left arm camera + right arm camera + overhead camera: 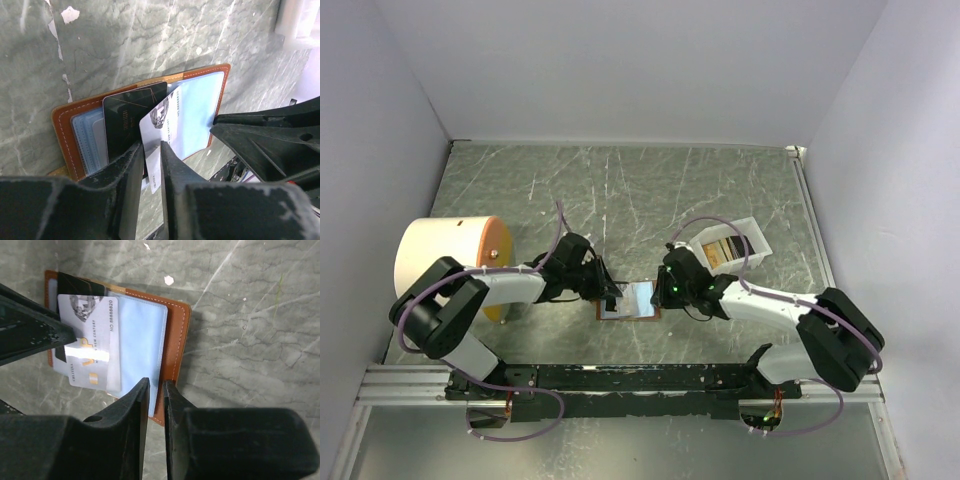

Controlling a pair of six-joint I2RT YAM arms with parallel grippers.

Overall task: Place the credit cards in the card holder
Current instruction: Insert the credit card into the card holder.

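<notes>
Card holder [630, 300] spread open flat on the table [650, 190], right between the two arms, pale-blue sleeves facing up; probably laid out that way so the pockets can be reached from above. Two credit cards on it: black card [130, 120] lying square along one half, maybe already in a pocket, hard to say; silvery card [90, 340] skewed over the black one and across the middle, not in any pocket that can be made out. Left gripper [151, 147] straddling the left long edge of that silvery card, fingers a narrow slit apart with the card's edge in the slit; can't tell if actually squeezing or just loose around it. Right gripper [156, 385] parked over the holder's opposite edge, likewise barely parted, blue sleeve and stitched brown rim showing in the gap; guessing it's there to keep the holder from skating while the card gets pushed in, but can't tell whether it's clamped either. White tray [760, 238] just behind the right arm, seemingly with more cards inside; cream roll [445, 260] way off left, not involved.
</notes>
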